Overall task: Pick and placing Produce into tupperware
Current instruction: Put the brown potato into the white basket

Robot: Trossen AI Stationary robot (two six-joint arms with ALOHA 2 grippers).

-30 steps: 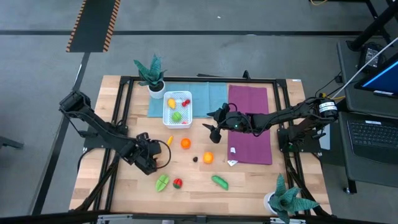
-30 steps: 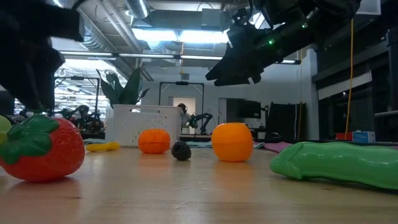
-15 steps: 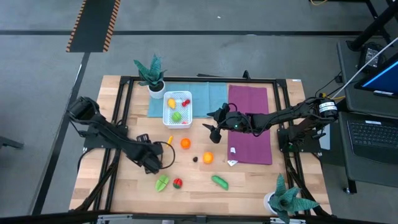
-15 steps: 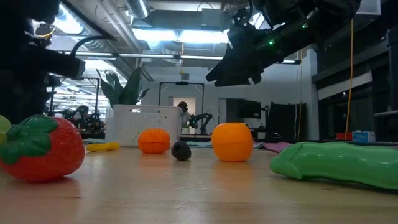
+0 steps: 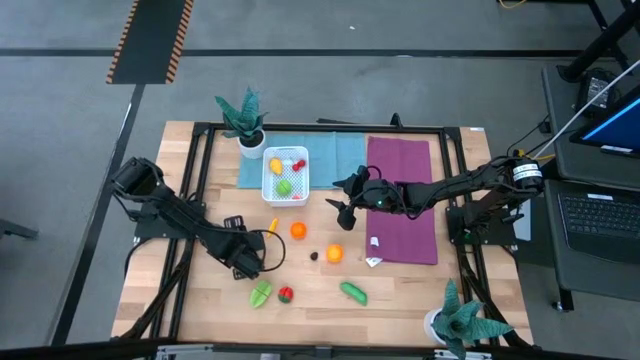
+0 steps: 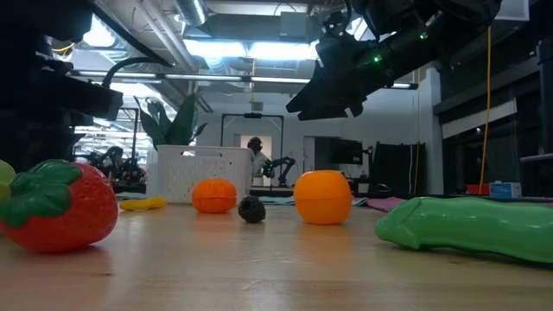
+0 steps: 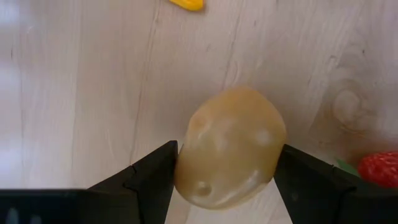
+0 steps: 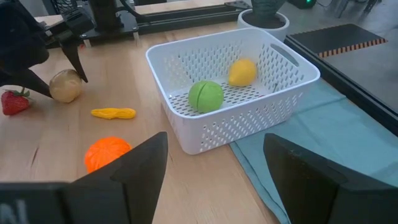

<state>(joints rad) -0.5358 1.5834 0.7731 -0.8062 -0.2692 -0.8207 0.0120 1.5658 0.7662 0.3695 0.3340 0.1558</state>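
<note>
Two dark fingers of the left gripper [image 7: 225,180] close on a tan, rounded toy potato [image 7: 230,146], held just above the wooden table [image 5: 190,300], probably for carrying to the white perforated plastic basket [image 5: 285,174]. That basket sits on a teal cloth [image 5: 340,152], already holding a green piece [image 8: 206,96] and a yellow one [image 8: 242,71]. Beside it the right gripper [image 8: 214,165] hovers, fingers spread and empty, likely waiting.

- the left gripper [image 5: 247,262] hides the tan potato [image 7: 230,148] from above.
- strawberry [image 7: 376,169] cut by the left wrist view's edge.
- yellow piece [image 7: 183,4] likewise cropped.
</note>
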